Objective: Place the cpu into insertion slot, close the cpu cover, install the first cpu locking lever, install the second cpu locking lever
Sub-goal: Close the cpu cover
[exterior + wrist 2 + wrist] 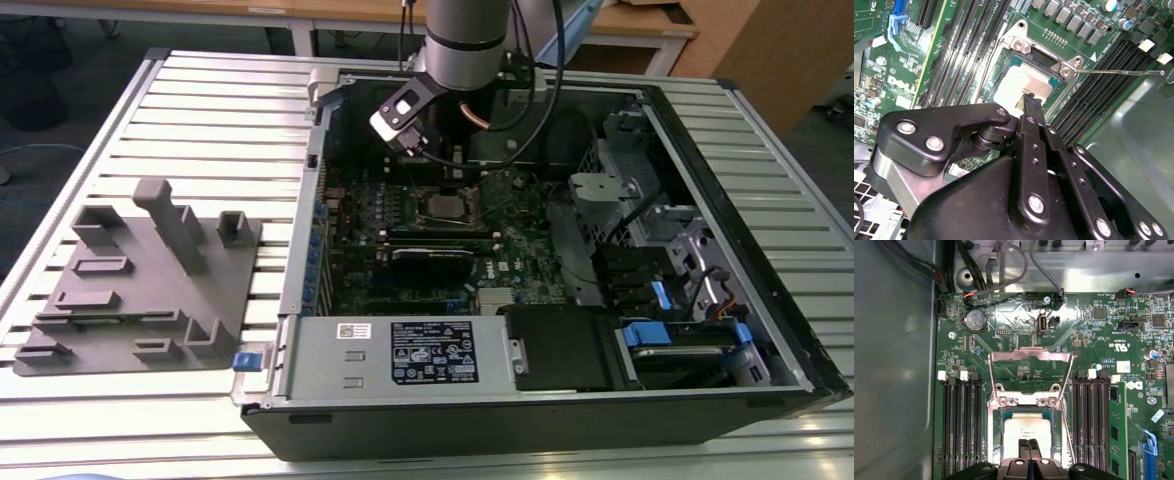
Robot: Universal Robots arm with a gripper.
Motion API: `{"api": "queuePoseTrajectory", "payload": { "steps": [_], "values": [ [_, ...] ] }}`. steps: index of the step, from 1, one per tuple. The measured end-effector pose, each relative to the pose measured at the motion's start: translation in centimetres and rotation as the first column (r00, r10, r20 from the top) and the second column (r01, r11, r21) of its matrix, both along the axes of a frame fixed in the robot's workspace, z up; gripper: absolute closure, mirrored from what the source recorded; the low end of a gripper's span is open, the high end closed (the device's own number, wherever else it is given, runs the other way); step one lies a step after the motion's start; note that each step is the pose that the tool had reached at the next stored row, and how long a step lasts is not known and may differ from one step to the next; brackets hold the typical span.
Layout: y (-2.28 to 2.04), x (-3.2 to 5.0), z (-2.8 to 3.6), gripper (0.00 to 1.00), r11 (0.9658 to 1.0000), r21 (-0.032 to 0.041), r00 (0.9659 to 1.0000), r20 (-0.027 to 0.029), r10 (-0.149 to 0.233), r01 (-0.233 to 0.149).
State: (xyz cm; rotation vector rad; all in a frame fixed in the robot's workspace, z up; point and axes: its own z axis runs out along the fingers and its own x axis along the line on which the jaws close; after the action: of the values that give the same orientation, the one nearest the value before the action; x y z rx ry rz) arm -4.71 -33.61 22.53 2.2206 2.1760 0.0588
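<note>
The cpu (1026, 429) lies flat in the insertion slot (996, 432) on the green board, its pale metal top facing up. My gripper (1029, 446) is shut, and its fingertips (1028, 100) rest on or just above the edge of the cpu (1016, 82). Nothing is held between them. The cpu cover (1030, 355) stands swung up on its hinge, away from the chip. Two thin locking levers are unlatched, one (1069, 405) on each side (990, 385) of the socket; one lever (1119, 71) sticks out over the memory slots. In the exterior view my gripper (458, 180) hangs over the socket (446, 206) inside the case.
Long black memory slots (960, 425) flank the socket on both sides. Cables (1004, 270) run along the case wall beyond the board. The power supply (427, 352) and drive bays (667, 290) crowd the case. A grey fixture plate (140, 285) lies at the exterior view's left.
</note>
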Motion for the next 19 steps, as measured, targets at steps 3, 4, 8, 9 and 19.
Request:
{"api": "queuePoseTrajectory", "payload": {
  "steps": [3, 4, 8, 9, 19],
  "values": [
    [-0.15, 0.0, 0.0, 0.89, 1.0, -0.0001, 1.0, 0.0, 0.0, 0.0],
    [-0.16, 0.0, 0.02, 0.89, 1.0, -0.0001, 1.0, -0.0001, 0.0, 0.0],
    [-0.15, 0.0, 0.24, 0.89, 1.0, 0.0, 1.0, 0.0, 0.0, 0.0],
    [-0.15, 0.0, 0.3, 0.89, 1.0, -0.0001, 1.0, 0.0, 0.0, 0.0],
    [-0.15, 0.0, 1.3, 0.89, 1.0, 0.0027, 1.0, 0.0001, 0.0, 0.0]
  ]
}}
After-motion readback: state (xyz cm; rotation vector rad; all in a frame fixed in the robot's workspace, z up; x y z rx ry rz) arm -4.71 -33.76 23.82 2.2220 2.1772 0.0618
